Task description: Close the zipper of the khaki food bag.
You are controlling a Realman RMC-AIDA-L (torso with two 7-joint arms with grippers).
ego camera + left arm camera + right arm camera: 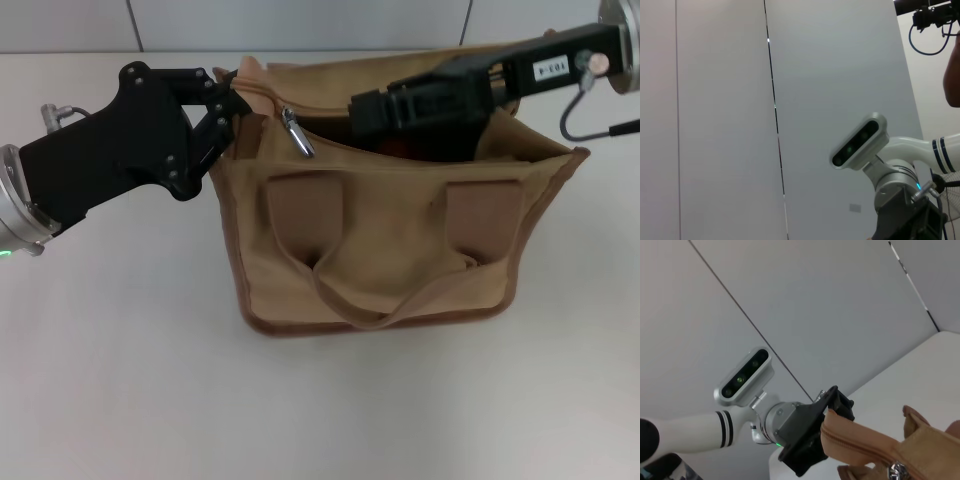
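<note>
Item: khaki food bag (380,250), standing upright on the white table (120,380), mouth gaping, strap handles drooping down its front. Zipper (262,98): we see its track along the top edge, and the silver slider (298,133) hanging near the bag's left end, so the zip is barely begun. Left gripper (232,108): we find its fingers pinched on the fabric at the bag's left corner, anchoring that end. Right gripper (365,112): it reaches in over the open mouth, just short of the slider; we cannot tell how far its fingers are parted. Handling note: we judge the left grip should hold the track taut while the right takes the pull tab alone and draws it straight along the track.
</note>
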